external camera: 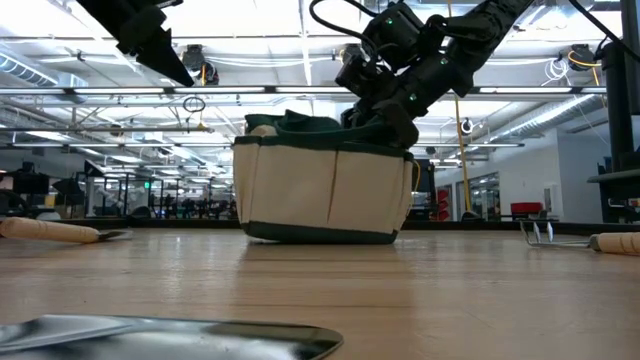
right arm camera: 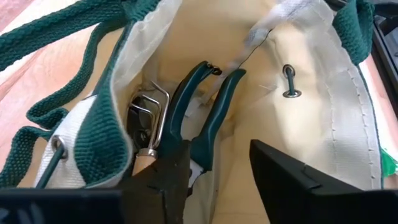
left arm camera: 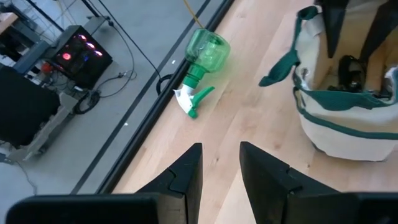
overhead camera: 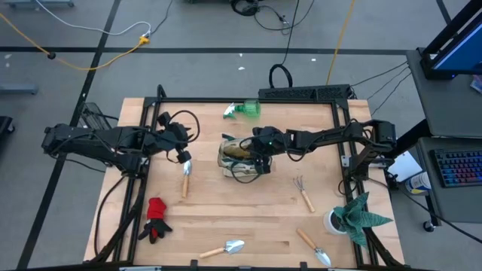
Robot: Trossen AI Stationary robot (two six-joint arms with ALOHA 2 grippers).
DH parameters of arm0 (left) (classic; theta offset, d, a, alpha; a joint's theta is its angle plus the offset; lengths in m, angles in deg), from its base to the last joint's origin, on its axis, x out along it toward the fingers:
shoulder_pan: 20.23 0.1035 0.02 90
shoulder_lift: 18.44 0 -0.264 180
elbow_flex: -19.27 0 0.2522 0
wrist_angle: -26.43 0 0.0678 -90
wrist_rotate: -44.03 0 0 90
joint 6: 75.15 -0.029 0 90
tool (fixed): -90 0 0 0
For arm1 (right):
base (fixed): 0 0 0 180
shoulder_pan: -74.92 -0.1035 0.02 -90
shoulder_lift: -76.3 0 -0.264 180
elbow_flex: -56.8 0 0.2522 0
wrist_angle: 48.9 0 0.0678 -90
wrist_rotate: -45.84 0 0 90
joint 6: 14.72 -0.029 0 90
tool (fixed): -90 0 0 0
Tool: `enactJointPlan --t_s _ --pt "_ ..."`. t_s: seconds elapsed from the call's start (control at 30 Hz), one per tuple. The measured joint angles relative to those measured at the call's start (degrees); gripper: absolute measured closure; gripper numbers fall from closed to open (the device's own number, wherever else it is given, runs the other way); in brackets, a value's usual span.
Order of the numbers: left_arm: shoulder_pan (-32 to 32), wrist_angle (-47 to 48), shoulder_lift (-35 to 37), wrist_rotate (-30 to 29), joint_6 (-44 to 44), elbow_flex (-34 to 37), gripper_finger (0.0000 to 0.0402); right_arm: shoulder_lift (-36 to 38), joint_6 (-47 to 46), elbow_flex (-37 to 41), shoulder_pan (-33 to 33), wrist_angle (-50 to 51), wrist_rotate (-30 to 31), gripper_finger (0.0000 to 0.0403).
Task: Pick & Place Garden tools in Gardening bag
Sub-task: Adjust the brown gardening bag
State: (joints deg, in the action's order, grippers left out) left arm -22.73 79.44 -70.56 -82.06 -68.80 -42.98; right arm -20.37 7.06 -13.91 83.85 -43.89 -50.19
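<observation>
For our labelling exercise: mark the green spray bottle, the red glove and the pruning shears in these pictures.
green spray bottle [left arm camera: 207, 51]: left wrist view, on its clear green body.
red glove [overhead camera: 157, 210]: high view, on the red palm.
pruning shears [right arm camera: 210, 118]: right wrist view, on one dark green handle, inside the bag.

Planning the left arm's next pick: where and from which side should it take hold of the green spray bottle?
The spray bottle lies flat on its side near the table's far edge. Likely best gripped from straight above, across the narrow neck between the round body and the white trigger, where open fingers should fit.
</observation>
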Motion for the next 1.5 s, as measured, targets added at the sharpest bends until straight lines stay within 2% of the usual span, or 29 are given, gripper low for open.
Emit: enactJointPlan --t_s 0.2,0.57,0.77,0.9,1.03,1.4,1.5 --pt "0.0 0.0 0.0 0.2 0.2 0.0 0.0289 0.3 0.0 0.0 -0.2 -0.2 0.0 0.0213" --pt "0.0 0.1 0.0 0.3 5.9 0.0 0.0289 0.3 1.2 0.0 -1.5 -2.7 0.2 0.0216" --pt "0.0 0.2 0.0 8.7 14.2 0.0 0.0289 2.2 3.5 0.0 -2.4 -3.4 0.3 0.0219" --pt "-0.3 0.4 -0.5 12.9 16.8 0.0 0.0289 4.4 3.2 0.0 -3.0 -2.8 0.4 0.0222" --pt "-1.0 0.6 -2.4 13.4 19.3 0.0 0.0289 6.7 3.1 0.0 -3.1 -2.1 0.3 0.0223" --pt "-4.8 4.1 -12.3 14.0 33.5 0.0 0.0289 7.8 3.1 1.8 -3.1 -0.9 0.2 0.0224" --pt "-6.1 5.8 -14.9 17.0 37.7 0.0 0.0289 7.8 3.1 4.4 -3.1 -2.3 0.2 0.0228"
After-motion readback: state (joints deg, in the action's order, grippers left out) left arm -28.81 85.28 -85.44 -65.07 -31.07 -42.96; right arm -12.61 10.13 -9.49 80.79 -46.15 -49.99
